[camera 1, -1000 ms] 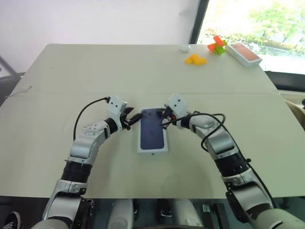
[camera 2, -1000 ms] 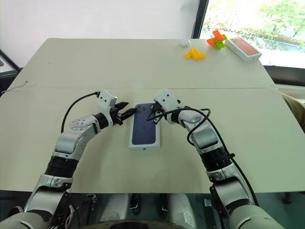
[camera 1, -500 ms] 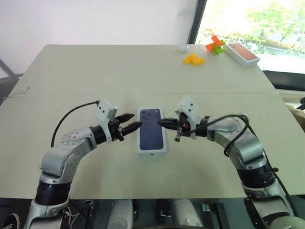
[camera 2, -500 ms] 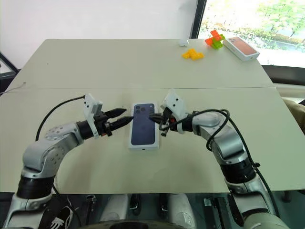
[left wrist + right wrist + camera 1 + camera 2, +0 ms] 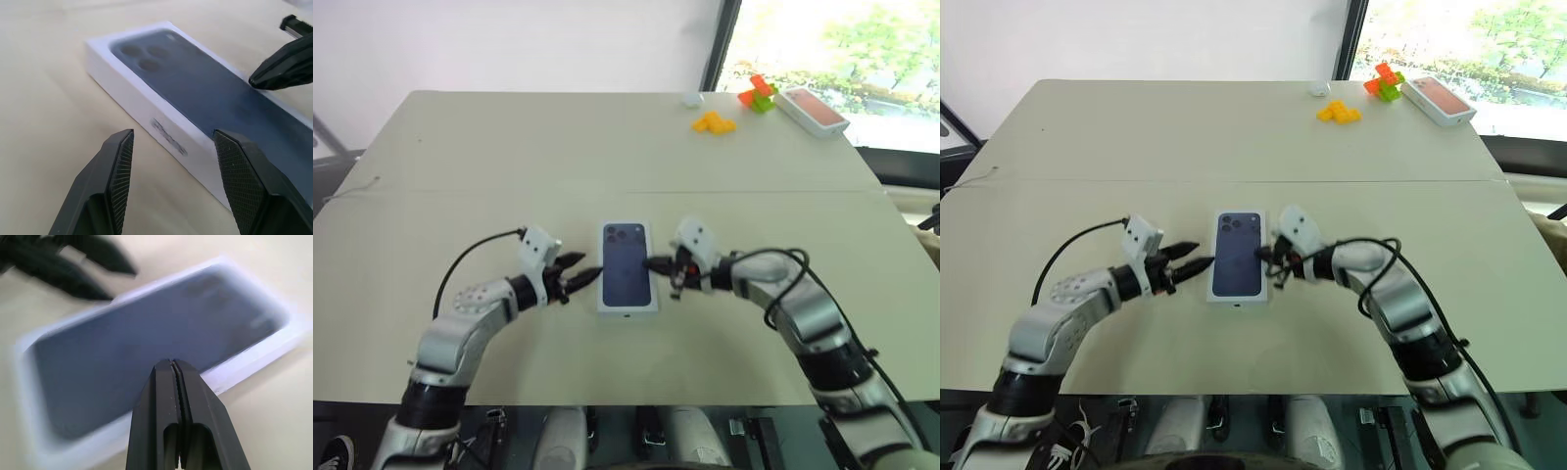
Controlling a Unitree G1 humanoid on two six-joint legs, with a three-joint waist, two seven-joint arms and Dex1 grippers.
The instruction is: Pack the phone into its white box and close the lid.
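the lid [image 5: 627,265] was found seated over the white box [image 5: 161,128] near the middle of the table [image 5: 607,147], its printed phone picture facing up. the box itself showed only as a white side wall with lettering in the left wrist view. the phone was not visible and is judged to be inside, under the lid.

the left gripper [image 5: 579,277] hovered just beside the lid's left long edge, jaws apart and holding nothing. the right gripper [image 5: 658,263] sat at the lid's right long edge, its fingers [image 5: 171,406] pressed together with nothing between them, tips over or at the rim; contact could not be confirmed.

judgement: the closing step appeared to be at or near its end. from the left wrist view the lid looked level, with no obvious gap along the visible side, though the far side could not be checked.

the next move would call for a light press on any raised edge if one remains, otherwise drawing both grippers clear without nudging the box.

a red-topped box [image 5: 813,109] and coloured blocks [image 5: 715,122] lay well apart at the far right corner, not involved.
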